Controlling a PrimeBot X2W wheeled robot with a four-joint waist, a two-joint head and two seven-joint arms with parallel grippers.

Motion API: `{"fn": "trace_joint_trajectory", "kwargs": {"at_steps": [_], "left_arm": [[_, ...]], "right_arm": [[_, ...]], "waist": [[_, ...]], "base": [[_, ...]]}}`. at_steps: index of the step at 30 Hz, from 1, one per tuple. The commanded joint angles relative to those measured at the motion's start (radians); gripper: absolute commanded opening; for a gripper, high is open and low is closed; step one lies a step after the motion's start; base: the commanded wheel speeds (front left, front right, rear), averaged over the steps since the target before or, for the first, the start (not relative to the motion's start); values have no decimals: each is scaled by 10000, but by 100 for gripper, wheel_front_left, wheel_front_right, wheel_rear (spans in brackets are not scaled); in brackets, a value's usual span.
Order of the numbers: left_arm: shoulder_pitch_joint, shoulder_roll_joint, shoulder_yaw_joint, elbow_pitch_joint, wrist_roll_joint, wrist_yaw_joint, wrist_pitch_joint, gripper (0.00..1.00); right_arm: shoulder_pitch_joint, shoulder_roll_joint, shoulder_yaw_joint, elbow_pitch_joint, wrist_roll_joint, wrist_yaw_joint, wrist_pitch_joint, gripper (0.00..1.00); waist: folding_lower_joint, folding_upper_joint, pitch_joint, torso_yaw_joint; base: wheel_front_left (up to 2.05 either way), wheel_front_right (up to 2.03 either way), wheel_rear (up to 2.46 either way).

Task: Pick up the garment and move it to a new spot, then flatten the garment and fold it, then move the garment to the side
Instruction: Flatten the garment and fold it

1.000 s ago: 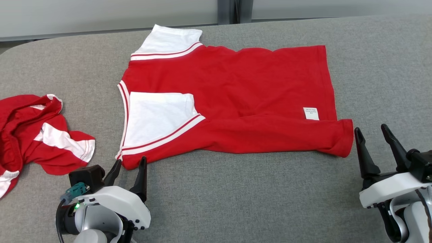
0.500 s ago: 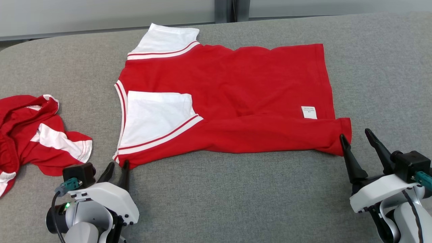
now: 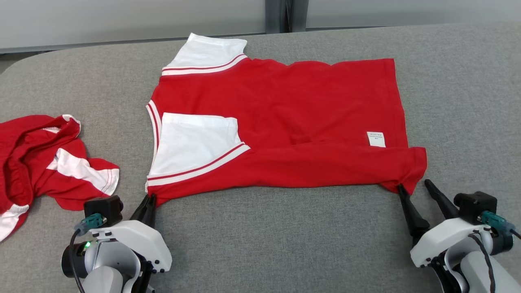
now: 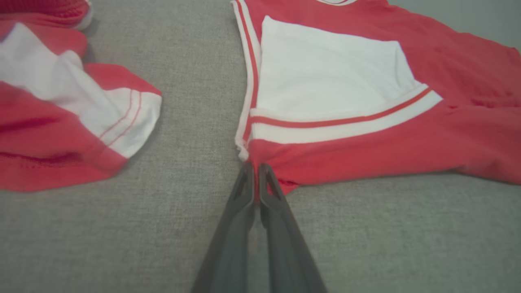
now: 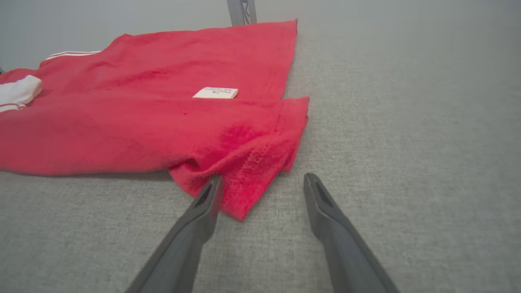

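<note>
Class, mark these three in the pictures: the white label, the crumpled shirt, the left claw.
white label point(image 3: 376, 138): head view, middle of the tag.
crumpled shirt point(image 3: 28, 175): head view, its red middle folds.
left claw point(image 4: 256, 169): left wrist view, between its shut fingertips.

Grey fabric tbl point(image 3: 285, 236), pale wall point(image 3: 122, 20)

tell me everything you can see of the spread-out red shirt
The red shirt lies spread on the gray padded table, a soft knit with white sleeves trimmed with red stripes, near side folded inward, a white label showing. The left gripper is shut on its near shoulder corner; the right gripper stands open at the hem corner.
</note>
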Motion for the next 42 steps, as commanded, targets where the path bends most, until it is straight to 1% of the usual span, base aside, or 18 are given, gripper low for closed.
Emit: {"fn": "trace_joint_trajectory", "kwargs": {"at_steps": [1,3,4,6,10,15,19,25,31,33,36,38,42], "left_arm": [[-121,106,-22,2,12,-37,23,0],[-160,125,-79,-32,68,-27,62,0],[-171,148,-100,-49,94,-15,69,0],[-191,228,-82,-5,58,-66,27,0],[-100,254,-138,-108,115,-48,-23,0],[232,373,-154,-500,-21,-198,-82,0],[645,451,-250,-1071,-98,-276,79,0],[1702,520,-507,-2372,-153,-122,511,0],[2981,712,-682,-3844,-211,181,1140,0],[3434,685,-756,-4208,-424,146,1320,0],[3987,814,-761,-4581,-749,41,1599,0],[4213,935,-756,-4796,-777,14,1722,0],[4499,1105,-725,-5097,-771,153,1938,0]], "right_arm": [[-212,-10,161,183,102,-3,-55,100],[-346,-22,408,397,174,-3,-55,100],[-390,-41,493,449,243,-3,-53,72],[-414,-65,684,543,353,-3,-53,0],[-328,-284,842,567,549,-3,-53,0],[-195,-818,788,336,776,-3,-55,0],[-99,-1322,901,35,904,-4,-55,0],[406,-2051,1394,-378,1352,-3,-55,0],[1310,-2887,1825,-701,2073,-3,-55,0],[1641,-3105,1968,-817,2286,-3,-55,0],[2026,-3403,2317,-1055,2543,-3,-36,0],[2198,-3633,2427,-1205,2680,-3,-28,0],[2512,-3839,2531,-1395,2956,-3,91,0]], "waist": [[0,0,1,38],[0,0,-4,79],[0,0,-11,98],[0,0,-41,126],[0,0,-143,139],[0,0,-352,77],[0,0,-478,28],[0,0,-621,81],[0,0,-762,214],[0,0,-820,258],[0,0,-890,287],[0,0,-926,306],[0,0,-1026,344]], "base": [[0,0,0],[0,0,0],[0,0,0],[0,0,0],[0,0,0],[0,0,0],[0,0,0],[0,0,0],[0,0,0],[0,0,0],[0,0,0],[0,0,0],[0,0,0]]}}
